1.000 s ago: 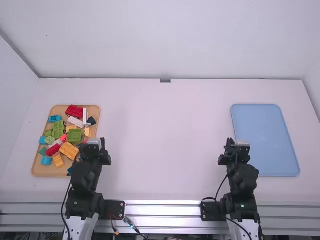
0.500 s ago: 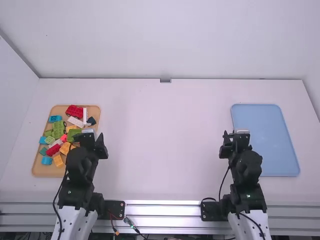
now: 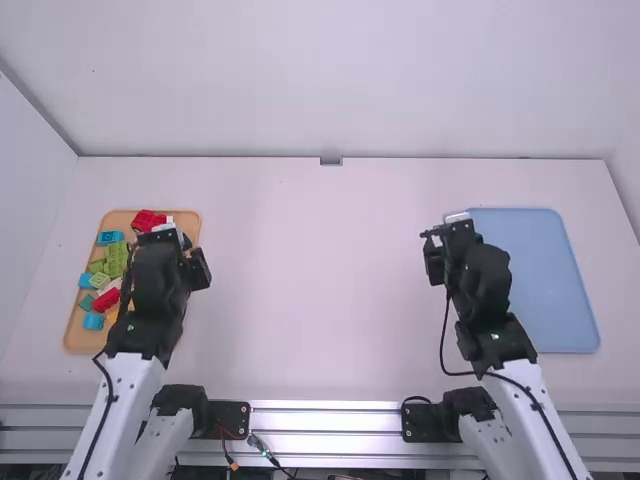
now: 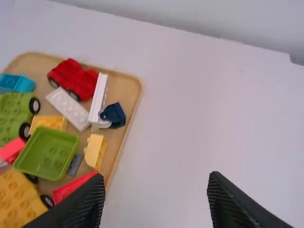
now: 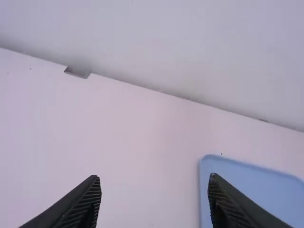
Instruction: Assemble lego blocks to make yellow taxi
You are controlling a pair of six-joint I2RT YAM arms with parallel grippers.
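In the high view my left gripper (image 3: 168,238) is over the right part of the tan tray (image 3: 78,338); my right gripper (image 3: 446,236) stands just left of the blue tray's far end. Both are open and hold nothing: left gripper (image 4: 156,178), right gripper (image 5: 154,178). The left wrist view has a large orange-yellow block (image 4: 16,199) with black wheels beside it, a smaller yellow block (image 4: 50,122), a pale yellow curved piece (image 4: 95,151), a red wheeled piece (image 4: 75,80), a white plate (image 4: 69,108), a long white piece (image 4: 98,99) and a green open box (image 4: 47,153).
A blue tray (image 3: 545,285) lies at the table's right side, its corner (image 5: 211,166) also in the right wrist view. Among the tan tray's other pieces are a green wheeled block (image 4: 14,114), a dark blue piece (image 4: 114,115) and a light blue block (image 4: 16,83).
Both arms have extended away from their bases. My left gripper has moved forward over the tan tray's right part; the right one has gone forward and slightly left. The blocks look unmoved.
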